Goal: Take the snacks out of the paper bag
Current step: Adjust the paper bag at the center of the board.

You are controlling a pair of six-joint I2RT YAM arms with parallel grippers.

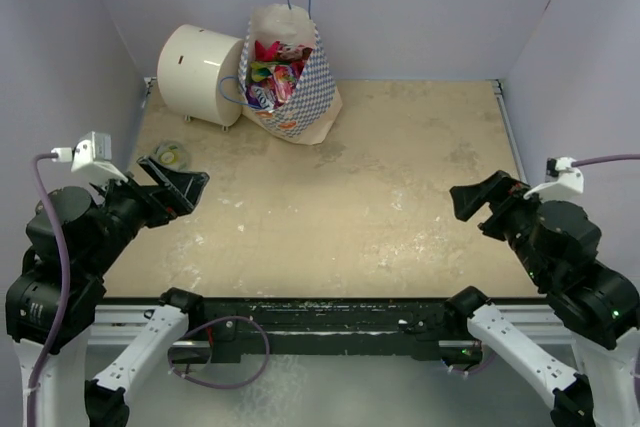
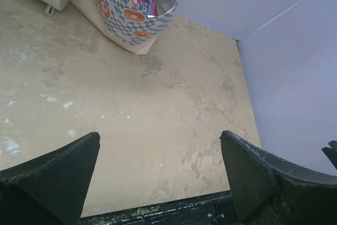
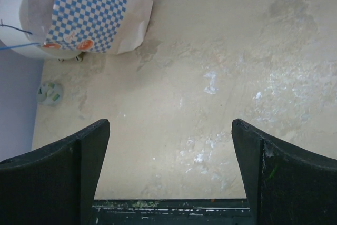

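My left hand (image 1: 178,185) and my right hand (image 1: 478,199) both hang high over the near side of the bench (image 1: 400,177). Each has its fingers spread wide and nothing between them. The paper bag (image 1: 318,87) stands well ahead of my left hand and a little to its right. From my right hand it is far ahead and off to the left. It sits just beside a cream cylinder (image 1: 195,62), mouth open and tipped my way, with the snacks (image 1: 275,72) crowded inside up to the rim.

I judge the packets light, crinkly and slick, so a pinch on a flat face would likely skid. A sealed top edge poking above the rim looks the best place to grip. The bag is thin paper and probably weighs next to nothing, so a tug may drag or topple it. I would steady its side wall or rim with the other hand.
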